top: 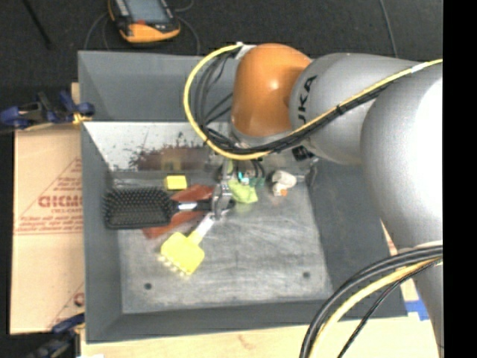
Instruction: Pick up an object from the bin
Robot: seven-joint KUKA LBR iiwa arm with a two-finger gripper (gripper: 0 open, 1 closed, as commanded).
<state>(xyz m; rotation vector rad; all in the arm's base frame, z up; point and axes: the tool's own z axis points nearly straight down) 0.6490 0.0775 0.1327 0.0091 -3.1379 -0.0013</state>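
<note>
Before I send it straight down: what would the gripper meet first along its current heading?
Most likely the white handle of the yellow brush, whose upper end lies just under the gripper. Depth is unclear, and the red tool lies close beside.

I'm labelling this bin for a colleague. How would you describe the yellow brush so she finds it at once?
In the grey bin, find the black hairbrush at the floor's left. Just below and right of it lies the yellow brush, pointing up toward the gripper. Unlike the small yellow block beside the hairbrush, it has a white handle.
</note>
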